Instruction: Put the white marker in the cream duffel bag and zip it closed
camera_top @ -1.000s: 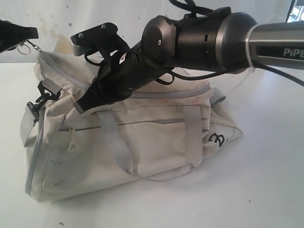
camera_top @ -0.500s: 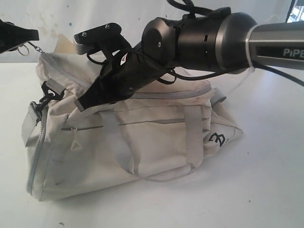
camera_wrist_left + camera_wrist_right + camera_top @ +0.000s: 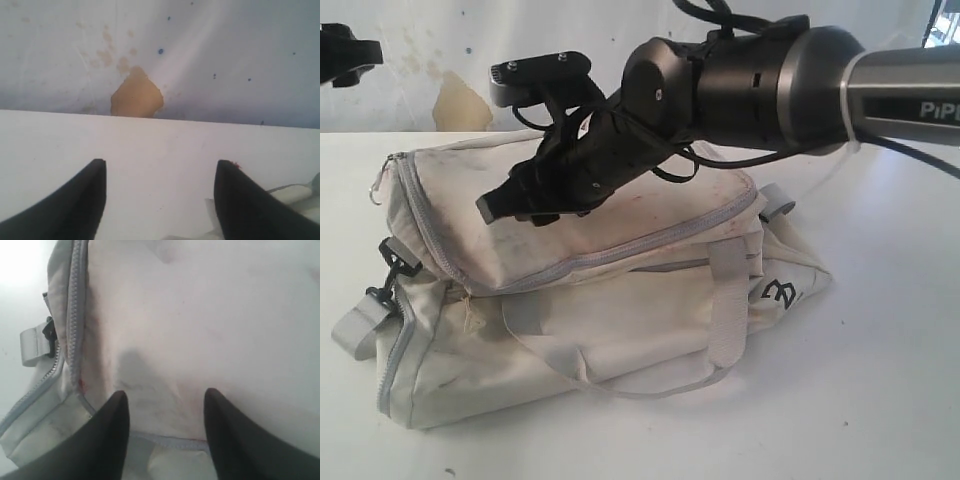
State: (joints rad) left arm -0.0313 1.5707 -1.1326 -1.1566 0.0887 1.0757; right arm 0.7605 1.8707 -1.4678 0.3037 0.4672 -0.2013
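Bag: the cream duffel bag lies on the white worktop. Its back is close to the far edge, and the end with the black logo is on the right arm's side.
Zipper: the grey zipper runs round the top panel. Its teeth look joined along the stretch I can see, with the ring pull at the end on the left arm's side.
Marker: the white marker doesn't show from anywhere, so I can't tell where it is.
Right gripper: the fingers are spread with nothing between them. It hangs just over the bag's top panel, beside the zipper's bend, and I can't tell whether it touches the fabric.
Left gripper: it is up by the far left corner, clear of the bag. The fingers are parted and empty, facing the far edge and a tan patch on the backdrop.
Straps: a grey webbing handle drapes down the front, and a black clip hangs at the end away from the logo.
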